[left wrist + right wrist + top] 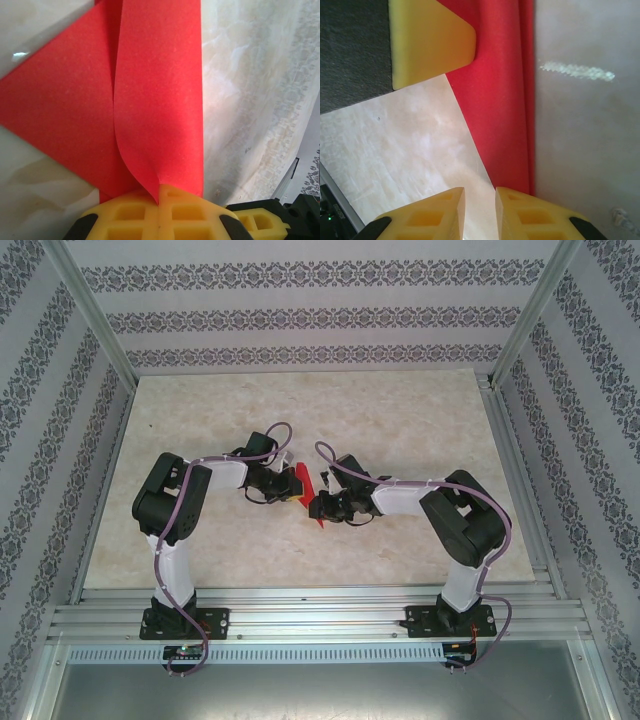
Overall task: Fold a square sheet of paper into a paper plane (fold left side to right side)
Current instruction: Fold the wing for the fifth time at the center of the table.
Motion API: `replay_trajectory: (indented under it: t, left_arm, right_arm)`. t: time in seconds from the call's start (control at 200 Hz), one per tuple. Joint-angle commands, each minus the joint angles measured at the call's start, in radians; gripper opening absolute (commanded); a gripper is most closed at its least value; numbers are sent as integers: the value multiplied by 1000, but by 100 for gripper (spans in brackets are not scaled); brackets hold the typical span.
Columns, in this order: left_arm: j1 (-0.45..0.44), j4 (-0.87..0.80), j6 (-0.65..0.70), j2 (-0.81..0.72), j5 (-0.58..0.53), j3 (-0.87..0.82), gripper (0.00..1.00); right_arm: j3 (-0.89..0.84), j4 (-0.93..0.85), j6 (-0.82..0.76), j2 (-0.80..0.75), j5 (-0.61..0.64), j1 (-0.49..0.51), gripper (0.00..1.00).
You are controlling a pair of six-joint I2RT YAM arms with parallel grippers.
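The bright red sheet of paper [303, 480] lies folded into a long, layered, pointed shape at the middle of the table, between the two grippers. In the left wrist view one red flap [160, 100] curls up off a triangular layer, and my left gripper [159, 192] is shut on that flap's lower corner. My left gripper [285, 487] sits just left of the paper. My right gripper [326, 508] is at the paper's near tip. Its jaws [480, 197] stand slightly apart over bare table, and the red strip [500, 110] runs down to the right finger [525, 210].
The marble-patterned table [400, 430] has free room all round the paper. Aluminium rails [320, 610] run along the near edge and up the sides, with patterned walls behind. The yellow fingers of the left gripper [430, 40] pinch the paper near its middle.
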Motion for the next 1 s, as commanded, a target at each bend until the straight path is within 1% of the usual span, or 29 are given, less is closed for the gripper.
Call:
replay_trajectory:
  t: [0.0, 0.445, 0.679, 0.854, 0.994]
  left_arm:
    - [12, -29, 29, 47, -107, 5, 0]
    - [12, -27, 27, 57, -109, 2, 0]
    - [11, -24, 28, 57, -109, -3, 0]
    - [13, -26, 29, 57, -110, -1, 0]
    - [13, -27, 30, 58, -119, -2, 0]
  right_arm:
    - [-24, -70, -21, 20, -7, -7, 24]
    - [-30, -53, 15, -78, -33, -5, 24]
    - [-67, 5, 59, -41, -72, 3, 23]
    - [-63, 3, 63, -7, -62, -1, 23]
    - [-62, -40, 69, 24, -42, -7, 22]
